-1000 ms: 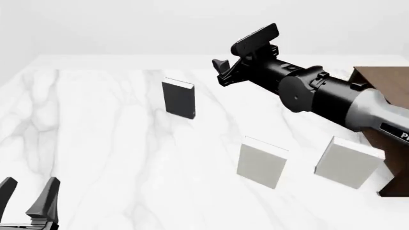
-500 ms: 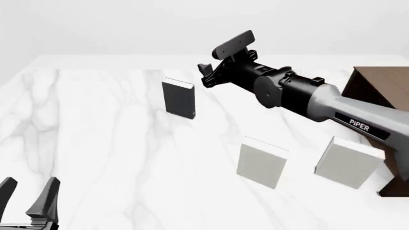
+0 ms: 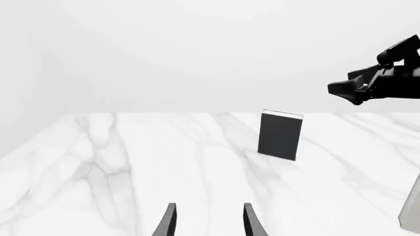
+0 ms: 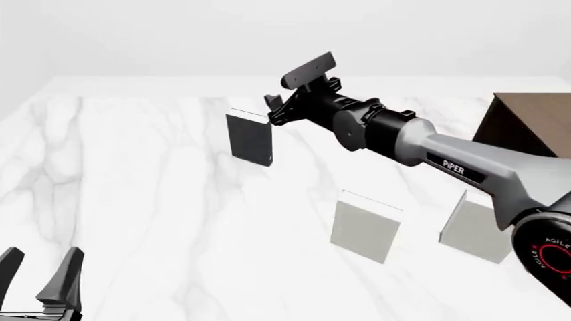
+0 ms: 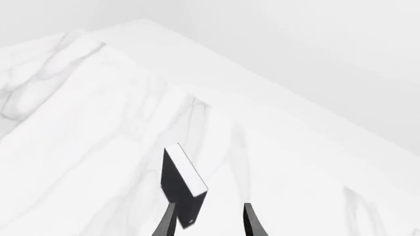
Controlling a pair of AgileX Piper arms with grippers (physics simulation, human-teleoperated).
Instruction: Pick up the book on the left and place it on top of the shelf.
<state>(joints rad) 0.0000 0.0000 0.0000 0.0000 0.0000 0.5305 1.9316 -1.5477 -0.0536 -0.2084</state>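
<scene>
Your right gripper (image 4: 287,90) sits above and just to the 3 o'clock side of the book (image 4: 249,137), fingers spread apart and holding nothing. From its wrist camera the book (image 5: 182,183) lies ahead of and partly behind one fingertip (image 5: 167,221), so it does not look centred in the gap yet.

Keep the shelf (image 4: 522,127) in mind, the big dark brown unit at 3 o'clock on the table (image 4: 134,200); its top is where the book must end up, and the carry there crosses most of the table.

Your right arm already stretches across above the two pale books: one (image 4: 364,226) at 5 o'clock from the black book, the other (image 4: 477,227) further toward the shelf, partly hidden behind your arm's elbow joint. Dropping the elbow on the way back would likely knock one flat.

The book stands upright on its edge at about 11 o'clock of table centre, white page edge up. That is your main risk, I'd judge: descend off-centre and a finger lands on the top edge or nudges a cover, and it topples. A shallow grip near the top could let it swing or slip in transit.

Your left gripper (image 4: 40,277) rests at 7 o'clock, fingers parted, well clear.
</scene>
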